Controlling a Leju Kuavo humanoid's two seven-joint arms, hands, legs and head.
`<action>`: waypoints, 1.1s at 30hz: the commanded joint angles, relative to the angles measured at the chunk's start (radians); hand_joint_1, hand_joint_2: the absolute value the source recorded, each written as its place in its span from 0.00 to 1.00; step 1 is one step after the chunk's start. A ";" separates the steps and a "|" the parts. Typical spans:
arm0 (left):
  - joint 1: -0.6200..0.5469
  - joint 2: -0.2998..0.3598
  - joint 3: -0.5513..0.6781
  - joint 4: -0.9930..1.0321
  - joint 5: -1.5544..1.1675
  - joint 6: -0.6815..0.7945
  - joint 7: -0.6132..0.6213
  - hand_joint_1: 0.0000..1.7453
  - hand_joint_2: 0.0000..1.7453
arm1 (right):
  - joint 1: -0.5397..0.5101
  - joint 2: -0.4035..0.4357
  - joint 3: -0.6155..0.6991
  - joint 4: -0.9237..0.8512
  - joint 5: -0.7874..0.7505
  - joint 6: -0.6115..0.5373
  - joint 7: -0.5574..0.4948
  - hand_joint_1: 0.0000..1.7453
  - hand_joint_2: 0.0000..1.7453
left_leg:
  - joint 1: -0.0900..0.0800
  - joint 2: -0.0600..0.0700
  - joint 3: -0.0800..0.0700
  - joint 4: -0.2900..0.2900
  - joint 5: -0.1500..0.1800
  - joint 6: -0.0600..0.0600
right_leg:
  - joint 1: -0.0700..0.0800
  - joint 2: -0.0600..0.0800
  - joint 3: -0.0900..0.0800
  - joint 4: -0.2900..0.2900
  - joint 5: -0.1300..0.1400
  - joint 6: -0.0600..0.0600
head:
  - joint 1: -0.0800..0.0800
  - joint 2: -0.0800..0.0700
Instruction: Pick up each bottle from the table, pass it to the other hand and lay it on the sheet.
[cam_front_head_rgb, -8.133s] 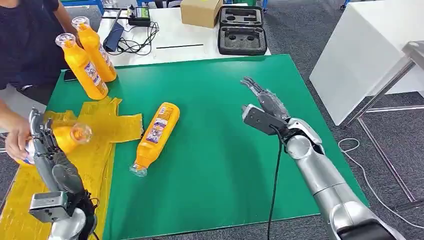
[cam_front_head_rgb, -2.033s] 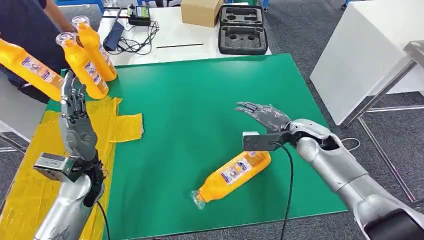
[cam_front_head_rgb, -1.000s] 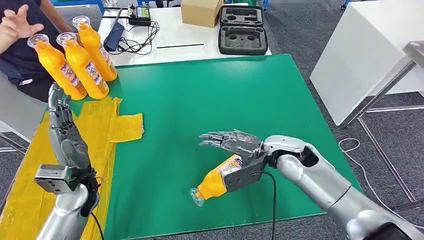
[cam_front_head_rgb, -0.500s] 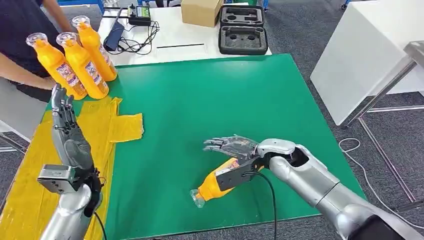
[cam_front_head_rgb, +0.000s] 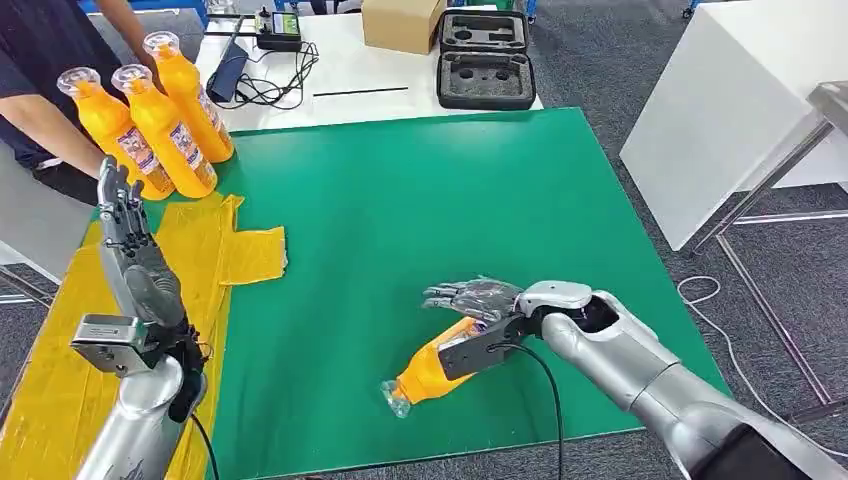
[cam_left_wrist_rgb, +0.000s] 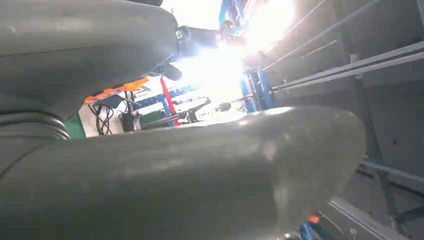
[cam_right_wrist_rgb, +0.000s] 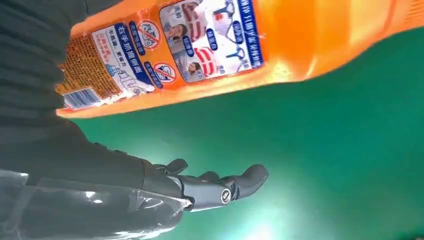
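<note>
An orange bottle (cam_front_head_rgb: 432, 366) lies on its side on the green table mat (cam_front_head_rgb: 400, 200), near the mat's front edge. Its long axis runs diagonally: the clear cap end points toward the robot and to its left, and the base end points away and to the right, tucked under the right hand (cam_front_head_rgb: 480, 305). That hand is spread over the bottle's rear half with fingers extended and apart. In the right wrist view the fingers (cam_right_wrist_rgb: 220, 187) stand clear of the bottle's labelled side (cam_right_wrist_rgb: 210, 40), with green mat showing between them, so the hand is unclenched and grasps nothing.

The left hand (cam_front_head_rgb: 135, 255) is raised upright above the yellow sheet (cam_front_head_rgb: 60, 370), fingers straight and pointing up, holding nothing.

Three more orange bottles (cam_front_head_rgb: 150, 120) stand upright in a row at the mat's far left corner, beside a person in a dark shirt (cam_front_head_rgb: 40, 60). Beyond the mat, a white table carries a cardboard box (cam_front_head_rgb: 402, 22), a black foam-lined case (cam_front_head_rgb: 485, 62) and some cables (cam_front_head_rgb: 265, 80).
</note>
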 joint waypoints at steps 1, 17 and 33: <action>-0.044 0.017 0.011 0.066 0.020 0.001 0.003 0.00 0.00 | -0.103 -0.040 0.086 0.152 -0.010 0.050 -0.038 0.00 1.00 | 0.000 -0.002 0.002 0.001 -0.001 -0.001 | 0.000 -0.001 0.003 0.000 -0.001 -0.001 | 0.000 0.000; -0.007 0.045 0.026 0.041 0.040 -0.010 0.003 0.00 0.00 | -0.139 -0.149 0.152 0.142 -0.044 0.064 -0.076 0.00 1.00 | 0.000 -0.002 0.004 0.001 -0.002 -0.001 | 0.000 -0.001 0.005 0.001 -0.002 -0.002 | 0.000 0.000; 0.003 0.042 0.025 0.020 0.037 -0.017 0.003 0.00 0.00 | -0.096 -0.140 0.177 0.162 -0.057 -0.080 -0.015 0.00 1.00 | 0.000 -0.001 0.004 0.000 -0.002 -0.001 | 0.001 0.000 0.004 0.000 -0.002 -0.002 | 0.000 0.000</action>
